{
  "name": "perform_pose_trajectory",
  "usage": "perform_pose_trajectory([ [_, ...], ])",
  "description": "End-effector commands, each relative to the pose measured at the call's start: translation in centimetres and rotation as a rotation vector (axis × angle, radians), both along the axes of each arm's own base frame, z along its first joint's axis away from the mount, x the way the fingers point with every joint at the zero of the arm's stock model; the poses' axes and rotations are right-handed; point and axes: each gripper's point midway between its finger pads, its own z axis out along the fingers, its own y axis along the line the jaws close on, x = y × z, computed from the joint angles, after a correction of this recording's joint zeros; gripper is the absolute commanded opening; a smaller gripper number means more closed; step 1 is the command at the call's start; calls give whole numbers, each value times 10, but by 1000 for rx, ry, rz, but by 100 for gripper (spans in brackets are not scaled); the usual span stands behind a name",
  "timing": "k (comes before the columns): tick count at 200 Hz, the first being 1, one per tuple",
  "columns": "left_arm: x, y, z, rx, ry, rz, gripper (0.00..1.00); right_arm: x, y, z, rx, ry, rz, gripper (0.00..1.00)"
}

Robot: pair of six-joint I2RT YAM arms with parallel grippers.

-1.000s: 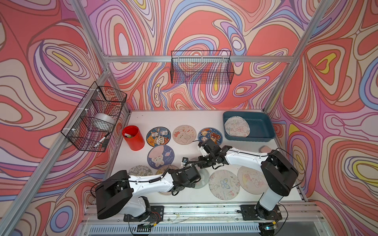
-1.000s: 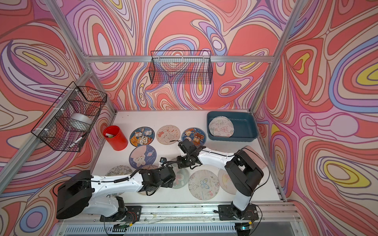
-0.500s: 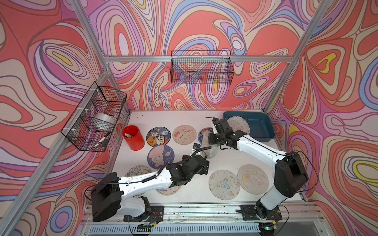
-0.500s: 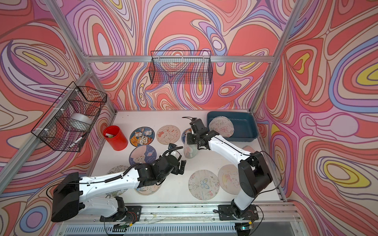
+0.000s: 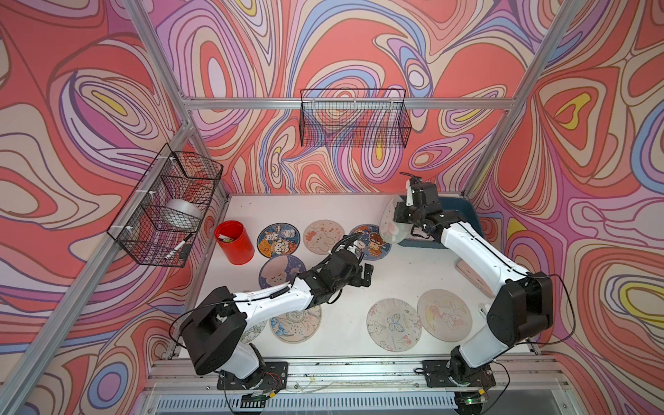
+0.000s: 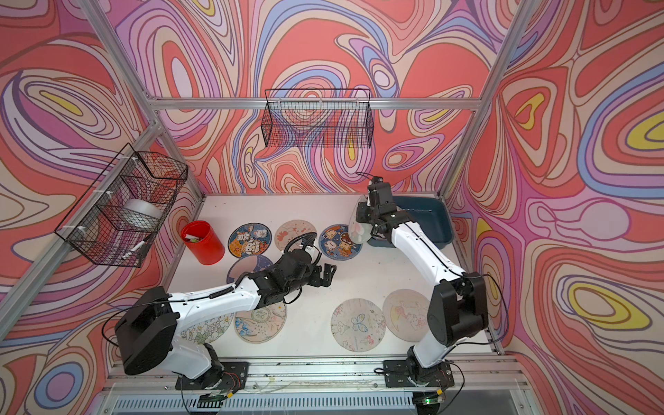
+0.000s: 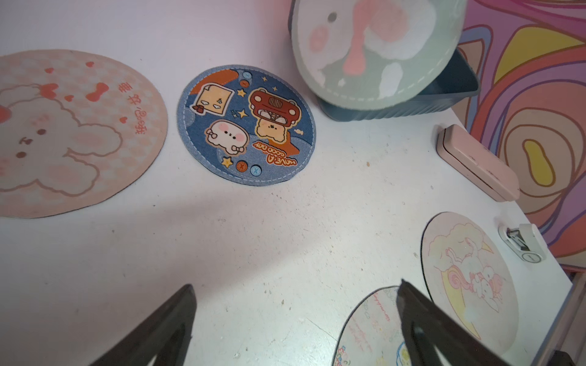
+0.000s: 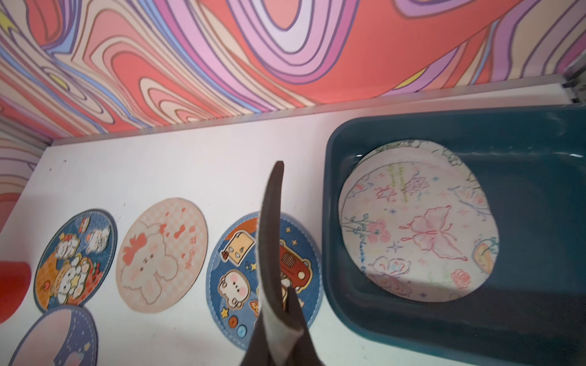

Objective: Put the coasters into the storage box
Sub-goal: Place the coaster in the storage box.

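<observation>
My right gripper (image 8: 275, 317) is shut on a grey-green coaster (image 5: 391, 225), held on edge in the air just left of the storage box (image 5: 465, 212). That coaster (image 8: 272, 234) shows edge-on in the right wrist view. The teal storage box (image 8: 329, 190) holds beige butterfly coasters (image 8: 418, 221). Several coasters lie flat on the white table, among them a blue bear one (image 7: 245, 125) and a beige bunny one (image 7: 73, 133). My left gripper (image 5: 366, 275) is open and empty above the bare middle of the table (image 7: 295, 285).
A red cup (image 5: 233, 242) stands at the back left. Black wire baskets hang on the back wall (image 5: 354, 118) and the left wall (image 5: 169, 204). A pink case (image 7: 475, 161) and a small white object (image 7: 520, 242) lie along the right edge.
My right arm has lifted the grey-green coaster from the middle of the table and carried it back toward the storage box. My left arm has reached further toward the table's middle, still open.
</observation>
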Motion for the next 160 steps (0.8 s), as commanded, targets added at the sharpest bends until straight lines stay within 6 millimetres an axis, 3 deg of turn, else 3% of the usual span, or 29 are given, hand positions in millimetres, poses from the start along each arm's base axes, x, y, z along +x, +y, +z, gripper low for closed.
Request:
perform_pose_trajectory([
  [1,3,-13,5,-47,7,-46,100,22,-23,21,4,-78,-66,0],
  [56,12,-14,2,-63,4,-68,100,58,-60,4,38,-73,-181,0],
  [62,14,-14,1,-65,5,-67,99,65,-61,-12,34,-46,-189,0],
  [106,15,-11,-3,-63,16,-71,99,87,-78,-46,11,8,-237,0],
  [160,16,-8,-5,-56,19,-73,99,104,-113,-95,2,84,-312,0],
])
